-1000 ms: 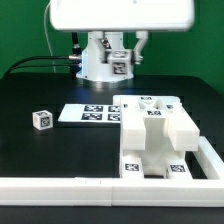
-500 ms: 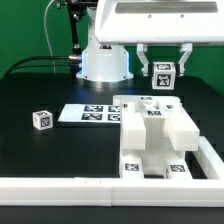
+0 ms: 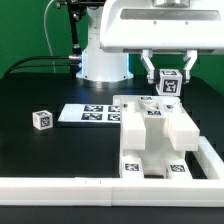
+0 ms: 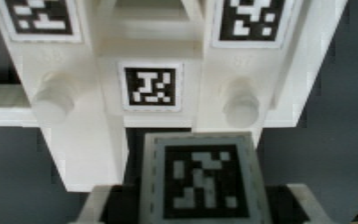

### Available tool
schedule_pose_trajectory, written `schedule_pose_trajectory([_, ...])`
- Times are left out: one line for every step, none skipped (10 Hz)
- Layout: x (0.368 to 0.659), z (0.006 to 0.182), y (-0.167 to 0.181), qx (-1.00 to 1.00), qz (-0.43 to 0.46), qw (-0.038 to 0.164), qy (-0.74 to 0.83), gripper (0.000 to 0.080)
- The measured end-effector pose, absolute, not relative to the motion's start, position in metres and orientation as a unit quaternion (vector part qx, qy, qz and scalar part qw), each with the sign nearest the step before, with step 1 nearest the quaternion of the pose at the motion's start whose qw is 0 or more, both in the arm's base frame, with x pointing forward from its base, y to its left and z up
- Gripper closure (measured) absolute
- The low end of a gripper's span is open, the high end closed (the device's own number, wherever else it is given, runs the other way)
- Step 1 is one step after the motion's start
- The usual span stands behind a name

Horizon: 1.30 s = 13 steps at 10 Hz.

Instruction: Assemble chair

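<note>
My gripper (image 3: 168, 82) hangs over the far right of the table, shut on a small white tagged piece (image 3: 169, 84) held between its two fingers (image 3: 149, 67). Just below and in front stands the partly built chair (image 3: 150, 140), a white blocky assembly with tags on its top and front. In the wrist view the held piece (image 4: 202, 172) fills the foreground with its tag facing the camera, a finger on each side. Beyond it lies the chair assembly (image 4: 87, 100), with two round pegs showing beside a middle tag.
A small loose tagged cube (image 3: 41, 119) sits on the black table at the exterior view's left. The marker board (image 3: 85, 113) lies flat between it and the chair. A long low white rail (image 3: 80, 186) runs along the front and up the right side.
The arm has swung across to the exterior view's right and come lower. The held tagged piece moved slightly down and towards the exterior view's right in the last half second.
</note>
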State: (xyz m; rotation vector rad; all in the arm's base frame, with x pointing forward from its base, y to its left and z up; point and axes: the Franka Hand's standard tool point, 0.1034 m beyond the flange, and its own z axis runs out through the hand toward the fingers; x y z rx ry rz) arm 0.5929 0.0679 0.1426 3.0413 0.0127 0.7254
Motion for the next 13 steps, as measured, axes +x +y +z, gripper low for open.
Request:
schedule_pose_trajectory([0.593,0.140,0.069,0.972,0.234,0.008,0.007,0.0517])
schedule_pose_trajectory([0.594,0.141,0.071,0.972,0.235,0.007,0.008,0.0517])
schedule_pose_trajectory([0.593,0.138,0.074,0.972,0.233,0.006,0.009,0.0517])
schedule_pose_trajectory([0.591,0.134,0.076,0.973,0.230,0.006,0.010,0.0517])
schedule_pose_trajectory([0.590,0.132,0.079,0.974,0.228,0.005,0.012,0.0517])
schedule_pose_trajectory([0.589,0.130,0.081,0.974,0.227,0.005,0.014,0.0517])
schedule_pose_trajectory([0.589,0.129,0.081,0.974,0.226,0.005,0.014,0.0517])
schedule_pose_trajectory([0.589,0.128,0.081,0.973,0.229,0.006,0.014,0.0517])
schedule_pose_trajectory([0.588,0.126,0.082,0.974,0.227,0.006,0.016,0.0517])
schedule_pose_trajectory([0.588,0.124,0.082,0.974,0.226,0.007,0.017,0.0517])
schedule_pose_trajectory([0.588,0.122,0.081,0.974,0.226,0.008,0.018,0.0517])
schedule_pose_trajectory([0.588,0.122,0.081,0.974,0.227,0.008,0.018,0.0517])
schedule_pose_trajectory([0.589,0.122,0.081,0.973,0.229,0.008,0.019,0.0517])
